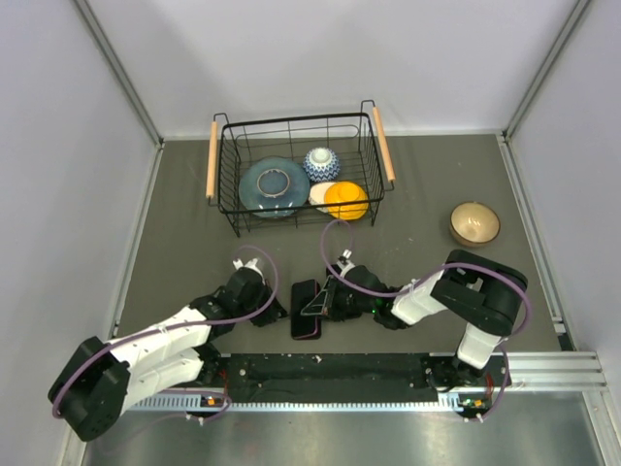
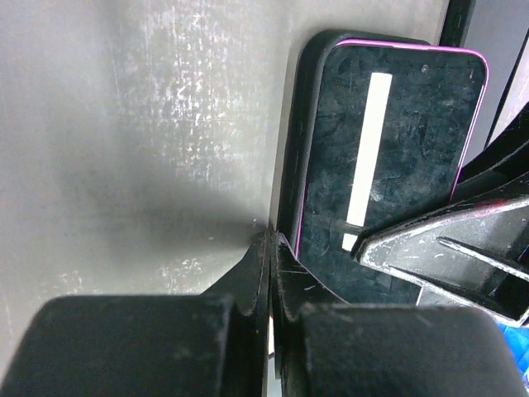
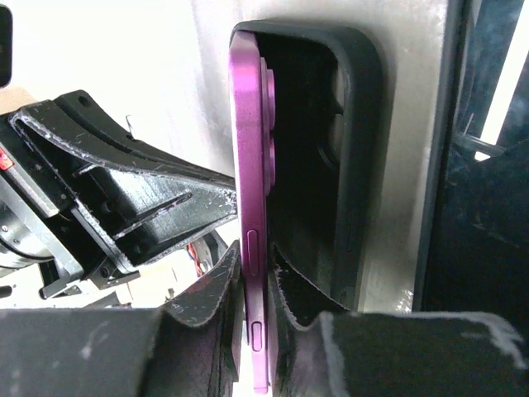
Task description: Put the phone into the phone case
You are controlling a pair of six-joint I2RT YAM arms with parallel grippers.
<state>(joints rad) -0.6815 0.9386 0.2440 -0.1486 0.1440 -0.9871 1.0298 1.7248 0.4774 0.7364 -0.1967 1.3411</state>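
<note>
The phone (image 3: 248,165), tilted, is clamped along its raised edge by my right end effector (image 3: 258,277), its other edge tucked into the phone case (image 3: 364,141) to hinge it in. My left end effector (image 2: 269,248), nearly closed, nips the case rim to steady it on the surface (image 2: 149,124).

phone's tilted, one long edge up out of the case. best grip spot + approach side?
Pinch the phone by its raised purple long edge, across the thickness, coming from the right arm's side. The other long edge sits down in the phone case, so only this edge is free. The right gripper is clamped there.
</note>
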